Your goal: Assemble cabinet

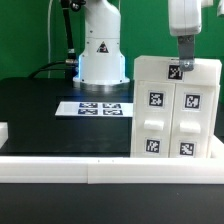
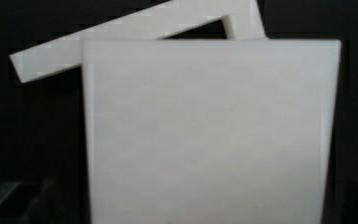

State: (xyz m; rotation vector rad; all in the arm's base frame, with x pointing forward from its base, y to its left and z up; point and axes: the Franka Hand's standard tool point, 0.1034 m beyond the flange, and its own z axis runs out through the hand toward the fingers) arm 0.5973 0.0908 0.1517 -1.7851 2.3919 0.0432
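The cabinet (image 1: pixel 175 112) stands upright at the exterior view's right, a big white box with two tagged front panels side by side. My gripper (image 1: pixel 182 60) comes straight down onto its top edge and is open around its wide white tagged top. In the wrist view a flat white panel (image 2: pixel 202 130) fills the space between my dark fingers (image 2: pixel 2 200), with the gripper (image 2: pixel 197 215) wide open. An angled white edge (image 2: pixel 140 35) shows behind the panel. My fingertips are hidden.
The marker board (image 1: pixel 100 108) lies on the black table in front of the white robot base (image 1: pixel 100 50). A long white rail (image 1: pixel 60 165) edges the table's front. A small white piece (image 1: pixel 3 130) shows at the far left edge.
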